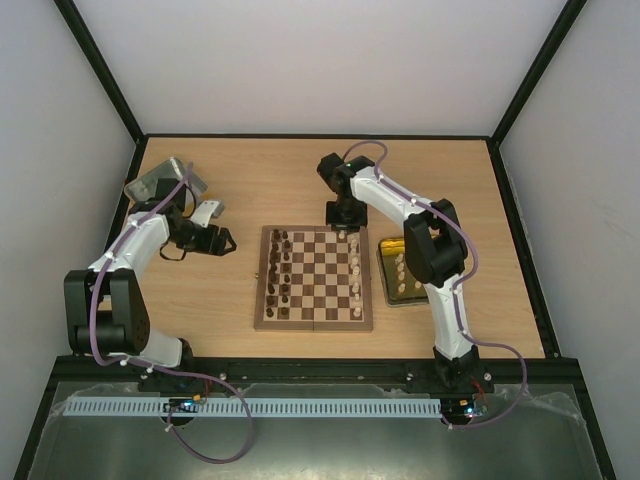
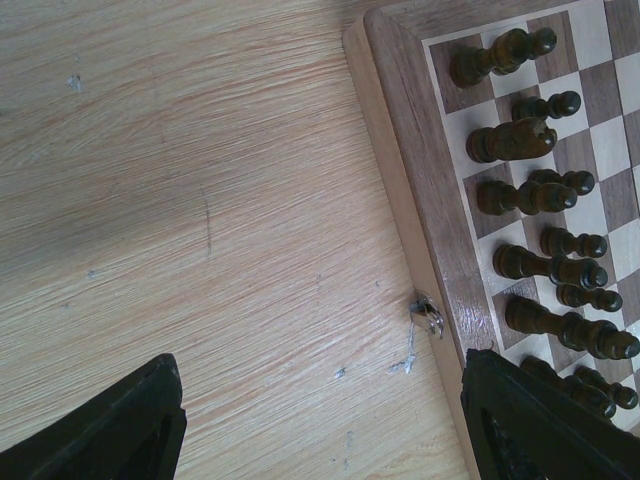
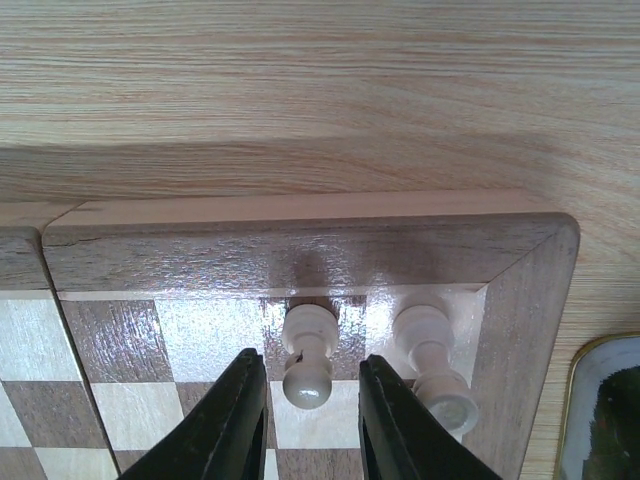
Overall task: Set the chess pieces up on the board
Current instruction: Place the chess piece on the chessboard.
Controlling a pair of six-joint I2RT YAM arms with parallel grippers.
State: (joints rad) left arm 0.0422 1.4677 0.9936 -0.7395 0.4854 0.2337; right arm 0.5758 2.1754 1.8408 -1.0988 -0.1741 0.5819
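Left gripper [image 2: 320,400] wide, right gripper [image 3: 312,385] (outstretched) ajar.

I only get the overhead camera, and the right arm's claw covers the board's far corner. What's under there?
Observer: A pale pawn stands upright between the open fingers of the right gripper, with a gap on each side.
Operator: Anything next to it?
Observer: What looks like a pale rook, on the corner square, outside the fingers.
Operator: And the left claw?
Observer: The left gripper is open and empty above the table, near a small metal latch on the edge of the board.
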